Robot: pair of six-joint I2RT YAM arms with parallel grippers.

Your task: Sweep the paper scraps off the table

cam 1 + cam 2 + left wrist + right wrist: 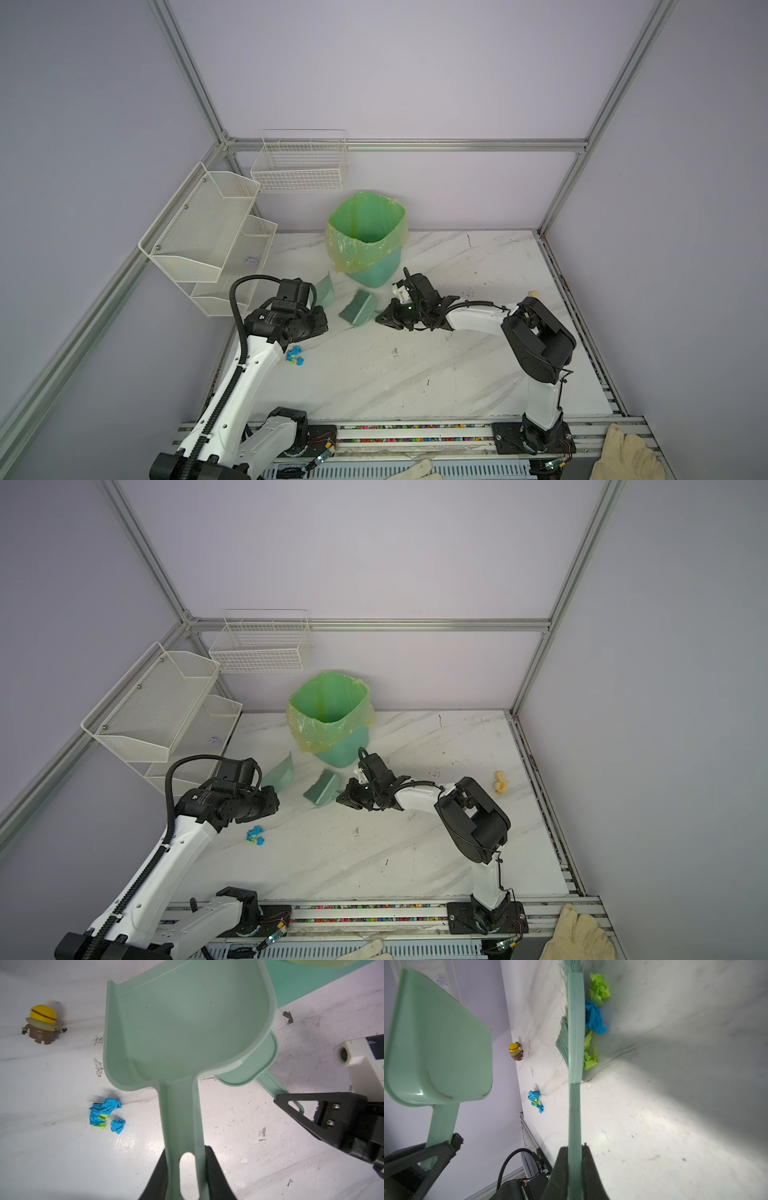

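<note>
— One cluster of paper scraps [295, 356] on the table [436, 374] in both top views.
— Left wrist: your left gripper [187, 1167] clamps the dustpan [187, 1022] handle. Only right wrist shows a second, against the brush [575, 1032] your right gripper [575, 1167] pinches.

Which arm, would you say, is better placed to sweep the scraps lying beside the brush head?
Right, probably. The right end effector is shut on the brush, whose head stands right beside green and blue paper scraps on the table. The left end effector holds only the dustpan.
</note>
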